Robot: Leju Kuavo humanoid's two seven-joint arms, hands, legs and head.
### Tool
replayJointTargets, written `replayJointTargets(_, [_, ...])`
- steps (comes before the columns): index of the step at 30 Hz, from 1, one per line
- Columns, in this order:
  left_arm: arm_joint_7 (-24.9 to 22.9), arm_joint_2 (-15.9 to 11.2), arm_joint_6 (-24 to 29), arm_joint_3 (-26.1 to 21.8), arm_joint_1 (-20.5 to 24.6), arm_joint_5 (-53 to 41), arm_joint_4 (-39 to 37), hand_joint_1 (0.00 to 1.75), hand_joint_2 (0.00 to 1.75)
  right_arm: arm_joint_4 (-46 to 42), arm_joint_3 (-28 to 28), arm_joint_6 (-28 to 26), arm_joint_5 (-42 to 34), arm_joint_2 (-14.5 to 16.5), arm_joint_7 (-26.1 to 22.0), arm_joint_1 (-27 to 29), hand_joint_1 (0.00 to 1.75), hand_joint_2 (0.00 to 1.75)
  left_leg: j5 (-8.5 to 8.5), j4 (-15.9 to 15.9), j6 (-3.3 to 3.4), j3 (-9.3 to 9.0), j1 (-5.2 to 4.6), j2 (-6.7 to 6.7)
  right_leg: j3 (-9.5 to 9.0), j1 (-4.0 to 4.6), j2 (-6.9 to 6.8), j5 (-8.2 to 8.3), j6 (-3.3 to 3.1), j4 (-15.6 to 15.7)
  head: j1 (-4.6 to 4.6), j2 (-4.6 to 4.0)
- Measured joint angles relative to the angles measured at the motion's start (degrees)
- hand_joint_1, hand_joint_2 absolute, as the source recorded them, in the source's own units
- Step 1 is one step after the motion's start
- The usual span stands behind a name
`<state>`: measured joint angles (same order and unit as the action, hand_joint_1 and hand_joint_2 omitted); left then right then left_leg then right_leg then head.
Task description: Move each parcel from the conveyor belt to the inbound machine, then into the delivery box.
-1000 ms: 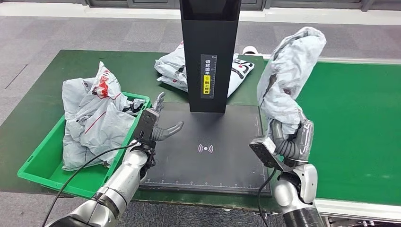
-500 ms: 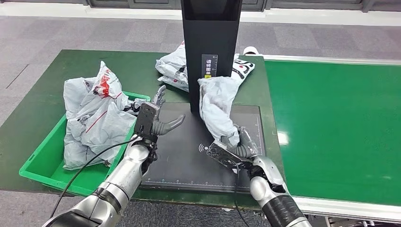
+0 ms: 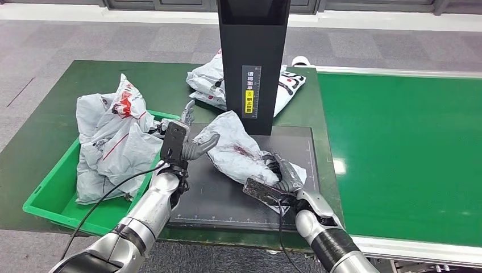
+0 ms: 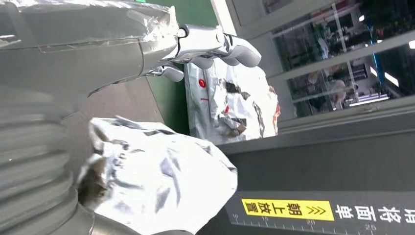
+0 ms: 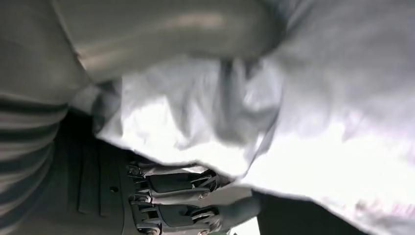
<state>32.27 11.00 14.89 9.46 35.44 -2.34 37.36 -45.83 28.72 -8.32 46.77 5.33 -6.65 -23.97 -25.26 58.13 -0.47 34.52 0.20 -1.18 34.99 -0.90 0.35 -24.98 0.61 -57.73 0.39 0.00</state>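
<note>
The right robot hand (image 3: 282,177) is letting go of the crumpled grey plastic mailer parcel (image 3: 237,151), judged light, limp and slippery; a bunched fold at its 5 o'clock end is best gripped.

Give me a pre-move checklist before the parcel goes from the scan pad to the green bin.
1. Parcel lying on the black scan pad: ok.
2. Right hand gripping the parcel's near end: not ok, it is letting go.
3. Left hand empty, fingers apart, beside the parcel's far end: ok.
4. Parcel's label facing the black scanner column: cannot tell.
5. Room in the green bin: not ok, grey bags are heaped above its rim.
</note>
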Motion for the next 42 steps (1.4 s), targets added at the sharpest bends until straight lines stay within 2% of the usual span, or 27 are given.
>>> replayJointTargets(4, [2.24,-0.09,4.02,-0.22,-0.52,0.23,0.55,0.00,1.75,0.00,-0.04,-2.62,-2.71,-0.03,-3.51,0.14,0.00,1.75,0.04,0.00,-0.01,0.00,0.00,0.02,0.00,0.00,0.02,0.05,-0.02,0.00,0.00,0.00])
replayJointTargets(9, [6.34,-0.11,8.08,-1.02,-2.95,1.08,3.93,0.00,1.75,-3.88,-2.27,-7.12,-14.40,-0.07,-15.74,2.10,0.00,1.75,0.01,0.00,-0.02,0.02,0.00,0.01,0.04,0.00,0.02,0.04,-0.03,0.00,0.00,-0.01])
replayJointTargets(11, [6.99,-0.11,8.26,-1.09,-3.61,1.16,4.87,0.00,1.75,-5.35,-3.68,-7.24,-17.96,-0.07,-18.45,2.65,0.00,1.75,0.00,0.00,-0.03,0.02,0.00,0.01,0.05,0.00,0.02,0.01,-0.03,0.00,0.00,-0.01])
replayJointTargets(20, [7.62,-0.11,8.42,-1.14,-4.53,1.22,6.78,0.00,1.75,-8.10,-6.83,-7.86,-21.66,-0.05,-21.52,3.84,0.00,1.75,-0.01,0.00,-0.03,0.02,0.00,0.03,0.06,0.00,0.02,0.00,-0.04,0.00,0.00,-0.01])
replayJointTargets(24, [7.86,-0.11,7.90,-1.00,-4.59,-0.14,6.95,0.00,1.75,-8.80,-8.20,-8.52,-27.75,-0.04,-25.29,4.04,0.00,1.75,0.00,0.00,-0.03,0.01,0.00,0.04,0.06,0.00,0.03,0.01,-0.05,0.00,0.00,0.00])
replayJointTargets(27, [7.94,-0.16,4.81,-0.05,-4.67,-2.60,7.07,0.00,1.75,-9.27,-9.95,-8.92,-34.59,-0.04,-28.75,4.14,0.00,1.75,0.00,0.00,-0.03,0.02,0.00,0.01,0.06,0.00,0.02,0.01,-0.04,0.00,0.00,-0.01])
replayJointTargets(31, [7.93,-0.21,2.68,0.66,-4.67,-3.87,6.96,0.00,1.75,-9.48,-10.76,-8.93,-37.13,-0.04,-29.64,4.21,0.00,1.75,0.00,0.00,-0.03,0.02,0.00,0.01,0.06,0.00,0.02,0.01,-0.04,0.00,0.00,-0.01])
replayJointTargets(33, [7.63,-0.37,0.89,2.25,-4.59,-6.46,6.09,0.00,1.75,-9.60,-11.66,-8.69,-38.84,-0.04,-30.13,4.38,0.00,1.75,-0.01,0.00,-0.03,0.02,-0.01,0.03,0.07,-0.01,0.03,0.01,-0.04,0.00,0.01,0.00])
replayJointTargets(36, [4.95,-0.86,-1.06,7.66,-3.74,-16.23,1.43,0.00,1.75,-9.93,-14.24,-8.08,-42.70,-0.05,-30.88,4.78,0.00,1.75,-0.02,0.00,-0.02,0.02,-0.02,0.12,0.11,-0.03,0.07,0.00,-0.04,0.00,0.01,0.00])
replayJointTargets(42, [-4.35,-0.99,3.94,14.40,-1.78,-32.93,-6.97,0.00,1.75,-10.61,-15.97,-6.95,-45.07,-0.23,-30.80,4.79,0.00,1.75,-0.01,0.00,-0.03,0.01,-0.01,0.19,0.13,-0.01,0.11,0.02,-0.07,0.00,0.00,0.00])
